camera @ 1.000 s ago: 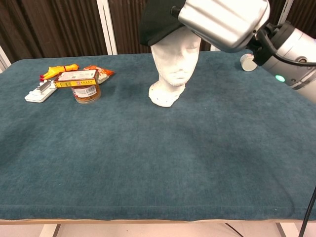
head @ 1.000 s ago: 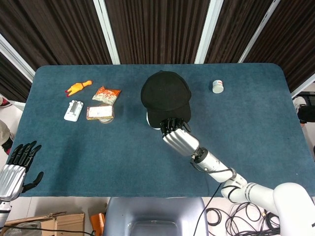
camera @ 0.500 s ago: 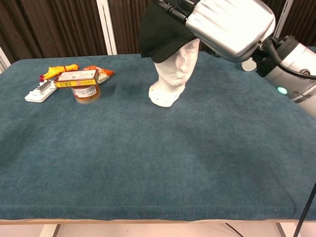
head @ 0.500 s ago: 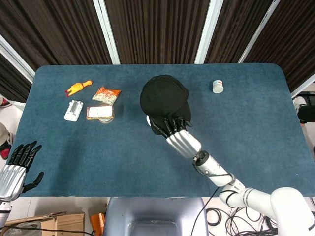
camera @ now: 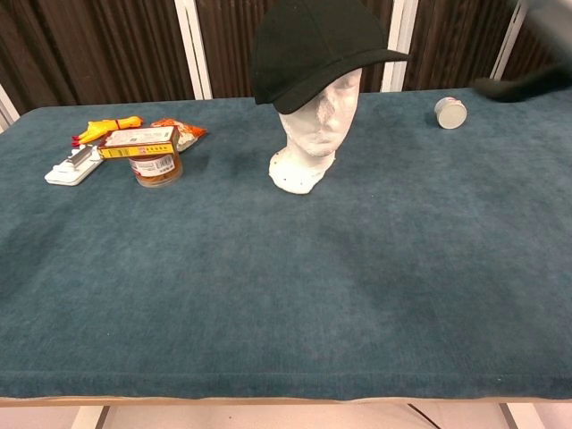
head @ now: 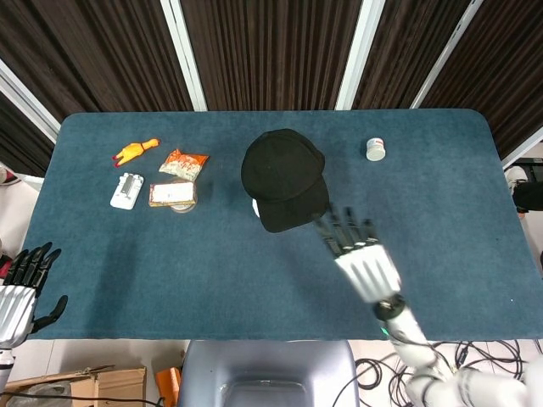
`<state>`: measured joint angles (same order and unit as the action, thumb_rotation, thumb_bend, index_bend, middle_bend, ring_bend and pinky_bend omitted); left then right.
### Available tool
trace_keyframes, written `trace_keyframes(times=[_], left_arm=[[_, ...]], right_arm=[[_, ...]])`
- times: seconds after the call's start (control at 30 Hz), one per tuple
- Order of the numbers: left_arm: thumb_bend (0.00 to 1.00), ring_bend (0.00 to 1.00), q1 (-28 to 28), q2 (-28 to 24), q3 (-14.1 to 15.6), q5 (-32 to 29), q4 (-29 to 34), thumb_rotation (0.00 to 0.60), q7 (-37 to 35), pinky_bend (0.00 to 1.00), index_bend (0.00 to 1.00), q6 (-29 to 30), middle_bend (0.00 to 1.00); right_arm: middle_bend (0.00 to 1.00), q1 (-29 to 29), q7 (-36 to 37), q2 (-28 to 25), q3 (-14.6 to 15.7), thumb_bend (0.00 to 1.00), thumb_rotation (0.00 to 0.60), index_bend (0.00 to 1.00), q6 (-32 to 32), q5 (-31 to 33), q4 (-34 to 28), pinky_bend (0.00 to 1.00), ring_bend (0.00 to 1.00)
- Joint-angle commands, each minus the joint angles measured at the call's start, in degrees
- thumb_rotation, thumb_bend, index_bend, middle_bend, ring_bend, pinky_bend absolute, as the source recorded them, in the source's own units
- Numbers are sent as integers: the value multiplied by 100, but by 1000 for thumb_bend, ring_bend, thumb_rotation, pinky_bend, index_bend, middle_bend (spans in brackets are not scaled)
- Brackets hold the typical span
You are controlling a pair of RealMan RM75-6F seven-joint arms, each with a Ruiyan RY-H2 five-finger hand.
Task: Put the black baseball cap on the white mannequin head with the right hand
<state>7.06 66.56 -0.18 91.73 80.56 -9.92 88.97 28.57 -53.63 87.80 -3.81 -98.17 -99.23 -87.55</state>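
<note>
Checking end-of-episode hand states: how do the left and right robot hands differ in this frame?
The right robot hand hangs over the blue table beside the black baseball cap, motion-blurred; the left robot hand sits off the table's near-left corner, sharp. Both hold nothing, fingers apart. The cap sits on the white mannequin head.

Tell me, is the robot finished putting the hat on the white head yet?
Pretty much. Done: the black baseball cap sits on the white mannequin head, brim shading the face. In hand: nothing; the right hand is off the cap with fingers spread, and the left hand sits open at the table's near corner. Left: maybe just pulling the right arm away.
</note>
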Motion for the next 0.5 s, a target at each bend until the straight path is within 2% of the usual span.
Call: trace_keyframes(times=[0.03, 0.13, 0.27, 0.4, 0.5], left_arm=[[385, 0, -16, -19, -4, -2, 17, 600, -1, 0, 0, 13, 0], [385, 0, -30, -25, 13, 71, 16, 600, -17, 0, 0, 68, 0], [385, 0, -15, -10, 97, 285, -17, 600, -103, 0, 0, 118, 0], [386, 0, -8, 41, 169, 395, -36, 600, -6, 0, 0, 89, 0], [387, 0, 2, 56, 190, 402, -22, 600, 71, 0, 0, 38, 0]], right_arm=[[31, -1401, 1069, -1037, 449, 0, 600, 0, -910, 1073, -1086, 359, 76], [3, -1933, 2333, -1509, 563, 0, 600, 0, -721, 1921, -890, 290, 10], [0, -2251, 3701, -1562, 567, 0, 600, 0, -1, 2600, -112, 201, 0], [0, -2377, 4392, -1350, 466, 0, 600, 0, 296, 2687, 484, 172, 0], [0, -2433, 4613, -1384, 409, 0, 600, 0, 280, 2532, 526, 165, 0]])
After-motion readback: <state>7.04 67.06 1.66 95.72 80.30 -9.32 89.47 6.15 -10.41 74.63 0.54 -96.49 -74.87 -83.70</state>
